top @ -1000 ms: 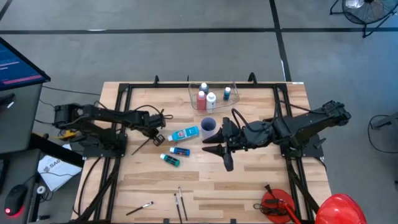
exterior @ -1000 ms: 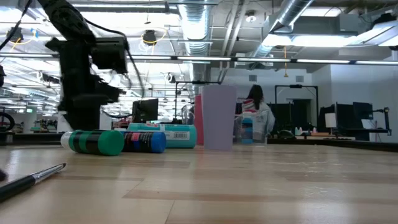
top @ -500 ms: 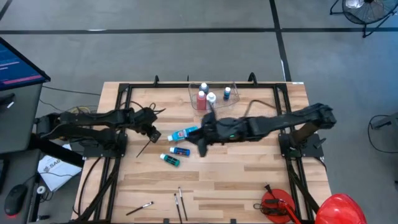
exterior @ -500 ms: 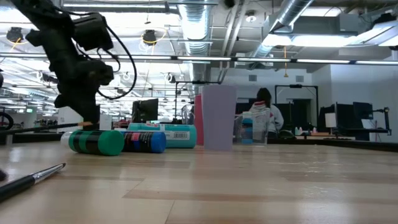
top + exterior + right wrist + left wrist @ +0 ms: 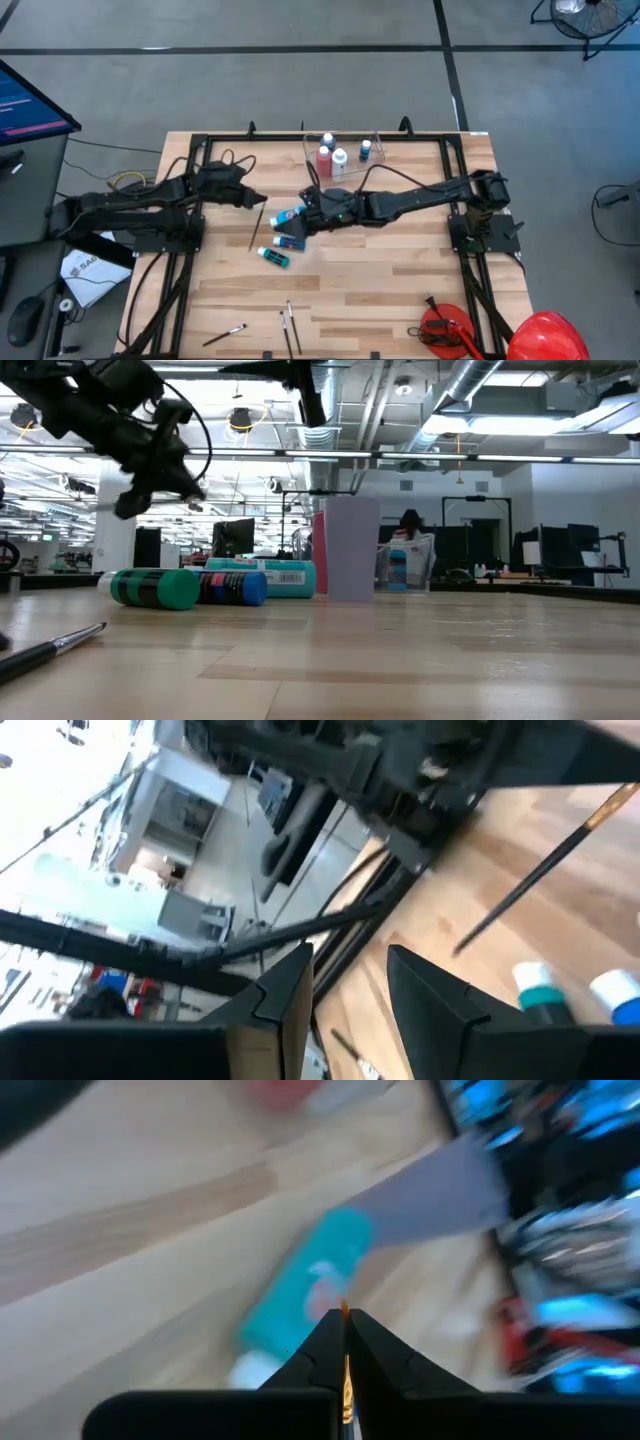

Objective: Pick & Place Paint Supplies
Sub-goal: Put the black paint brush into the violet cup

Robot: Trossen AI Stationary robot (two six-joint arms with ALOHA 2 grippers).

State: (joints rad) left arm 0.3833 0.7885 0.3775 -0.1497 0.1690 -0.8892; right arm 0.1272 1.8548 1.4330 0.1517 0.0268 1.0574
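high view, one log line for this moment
left jaws: shut on brush | right jaws: open, by light blue tube | teal bottle: lying untouched

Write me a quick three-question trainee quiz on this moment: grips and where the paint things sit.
1. True or false: the left gripper is shut on a brush.
2. The red bottle is: A) standing in the tub; B) lying by the teal bottle; C) held by an arm.
3. Which gripper stands open by the light blue tube?

Key: 1 true. 2 A. 3 the right gripper.
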